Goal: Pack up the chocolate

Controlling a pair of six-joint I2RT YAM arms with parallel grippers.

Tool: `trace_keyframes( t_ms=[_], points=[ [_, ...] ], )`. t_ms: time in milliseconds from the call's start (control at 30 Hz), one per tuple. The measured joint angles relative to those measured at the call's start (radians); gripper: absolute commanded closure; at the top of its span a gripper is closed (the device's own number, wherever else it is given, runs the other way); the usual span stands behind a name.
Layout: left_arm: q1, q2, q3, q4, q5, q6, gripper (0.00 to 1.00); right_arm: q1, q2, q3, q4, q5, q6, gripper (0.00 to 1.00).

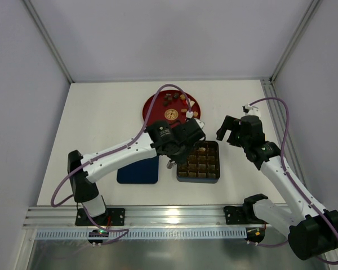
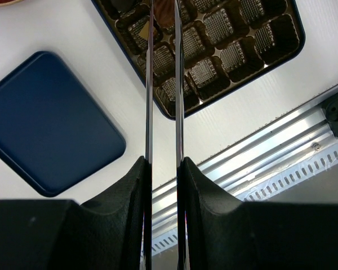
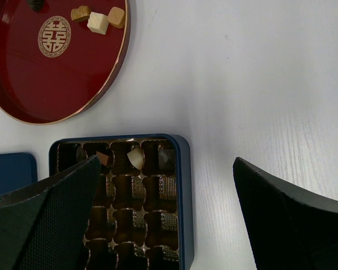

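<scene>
Loose chocolate [image 1: 176, 99] in dark, tan and cream pieces lies on the red round plate [image 1: 154, 110], and the right wrist view shows the same chocolate [image 3: 98, 23] on the plate [image 3: 56, 84]. Four pieces sit in the top row of the dark compartment tray [image 3: 183, 185]: dark, brown [image 3: 103, 158], cream [image 3: 136, 157] and dark [image 3: 167, 159]. My left gripper [image 2: 163, 5] hangs over the tray [image 2: 236, 53], its thin fingers [image 2: 149, 84] shut on a brown chocolate [image 2: 164, 13]. My right gripper [image 3: 166, 163] stands wide open above the tray's right edge, holding nothing.
The navy blue lid [image 1: 138, 170] lies flat left of the tray [image 1: 216, 163], and the left wrist view also shows the lid [image 2: 45, 124]. An aluminium rail [image 1: 174, 215] runs along the near table edge. White walls enclose the table on three sides.
</scene>
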Motion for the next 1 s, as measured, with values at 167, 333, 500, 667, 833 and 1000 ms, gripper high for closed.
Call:
trace_keyframes(
  t_ms=[167,333,500,667,833,1000],
  points=[
    [-0.016,0.007,-0.004,0.022,0.0,-0.011,0.73,0.0,0.0,0.0,0.0,0.0,0.0,0.0],
    [-0.017,0.022,-0.015,0.039,0.002,-0.02,0.72,0.0,0.0,0.0,0.0,0.0,0.0,0.0],
    [-0.019,0.036,-0.032,0.049,0.008,-0.021,0.72,0.0,0.0,0.0,0.0,0.0,0.0,0.0],
    [-0.023,0.036,-0.05,0.051,0.009,-0.022,0.7,0.0,0.0,0.0,0.0,0.0,0.0,0.0],
    [-0.023,0.036,-0.063,0.059,0.009,-0.023,0.69,0.0,0.0,0.0,0.0,0.0,0.0,0.0],
    [-0.023,0.036,-0.067,0.068,0.009,-0.024,0.67,0.0,0.0,0.0,0.0,0.0,0.0,0.0]
  ],
)
